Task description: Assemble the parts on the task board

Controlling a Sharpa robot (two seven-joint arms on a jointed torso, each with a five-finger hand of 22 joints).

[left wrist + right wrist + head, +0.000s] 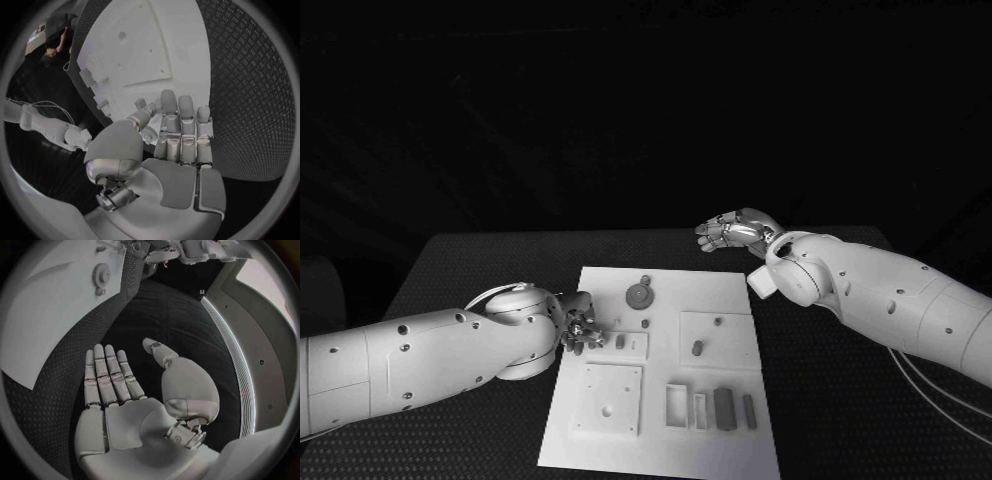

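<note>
Task board (718,300) mid-table; parts lie on it: round gear pc (640,294) near far edge, dark bars (724,408) beside open slots at near edge. Left hand (577,330) at board's left edge, fingers together, small pc most likely held; looks like grasp step. Right hand (736,232) off board, spread, empty

We can read no text, label, brand, number or sign in any of these views. The task board (718,290) carries no printing that we can make out, and the arms' white shells show only small dark dots, not characters.
</note>
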